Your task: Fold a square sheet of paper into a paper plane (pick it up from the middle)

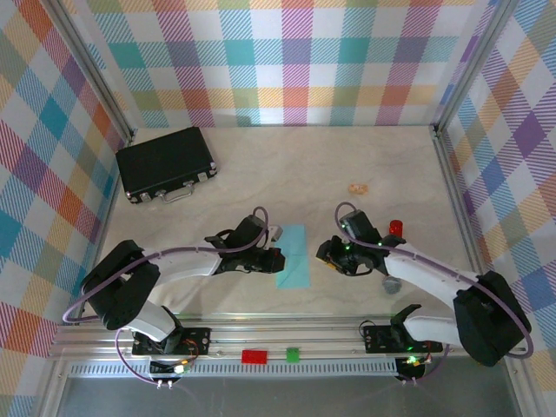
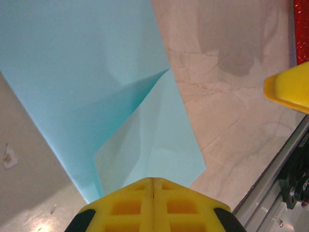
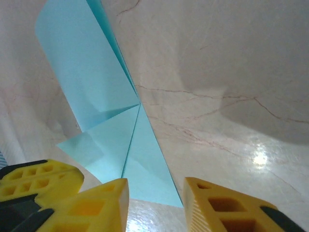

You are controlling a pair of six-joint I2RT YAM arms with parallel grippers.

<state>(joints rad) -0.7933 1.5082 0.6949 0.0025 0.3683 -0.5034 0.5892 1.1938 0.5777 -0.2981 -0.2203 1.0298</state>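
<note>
The square sheet of paper [image 1: 294,254] lies on the table between the arms as a light turquoise strip, folded, with diagonal flaps at its near end [image 2: 145,140]. My left gripper [image 1: 276,259] sits at the strip's left edge. Its yellow jaws [image 2: 153,183] are shut tight, tips over the paper's near edge, and no paper shows between them. My right gripper [image 1: 324,254] is just right of the strip. It stands open [image 3: 155,198], with the folded corner [image 3: 145,169] flat on the table ahead of the gap. The paper plane is only partly folded.
A black case [image 1: 167,162] lies at the back left. A small tan scrap [image 1: 357,188] sits behind the right arm, a red-capped thing [image 1: 396,228] stands beside it, and a grey bit [image 1: 391,284] lies nearer. Red [image 1: 255,356] and green [image 1: 292,354] blocks sit on the front rail.
</note>
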